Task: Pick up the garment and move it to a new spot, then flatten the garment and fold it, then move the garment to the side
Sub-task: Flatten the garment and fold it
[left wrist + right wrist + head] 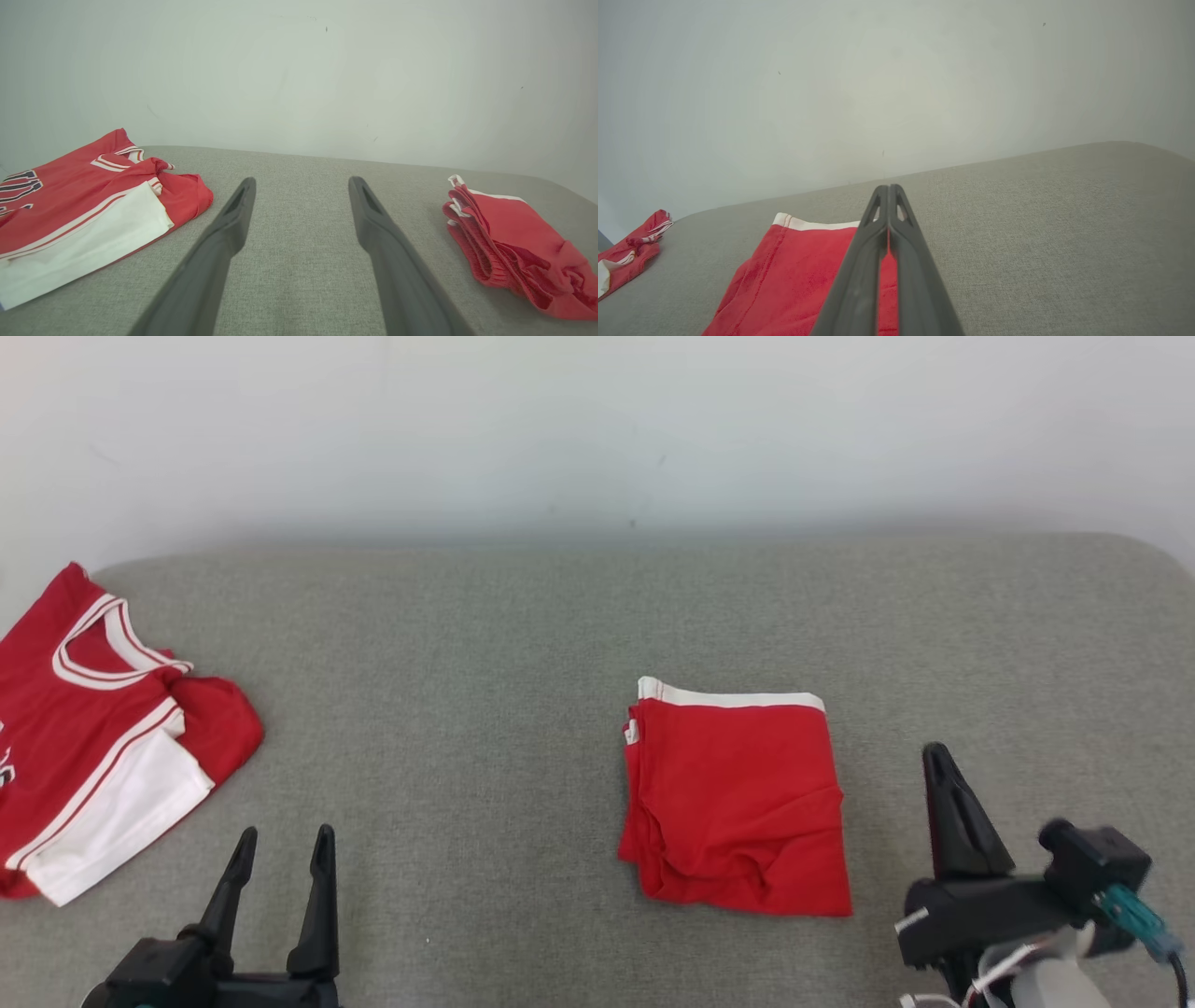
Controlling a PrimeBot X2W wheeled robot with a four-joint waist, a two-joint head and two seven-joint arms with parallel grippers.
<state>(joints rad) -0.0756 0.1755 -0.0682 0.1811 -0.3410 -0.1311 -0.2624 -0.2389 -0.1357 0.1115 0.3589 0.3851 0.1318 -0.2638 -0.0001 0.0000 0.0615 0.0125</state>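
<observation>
**Folded shorts wait mid-table, both claws clear**

The folded red shorts with a white waistband lie right of centre on the grey fabric-covered table. They look neat enough that I judge the fold done, with only the move aside left. My right gripper sits just beside their right edge, fingers pressed together on nothing. My left gripper rests by the near edge, spread wide and empty. A red-and-white jersey lies at the left edge, probably where finished pieces go.

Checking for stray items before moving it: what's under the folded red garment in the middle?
The folded red garment lies on the grey fabric surface. Anything beneath it or between its layers is covered.
</observation>
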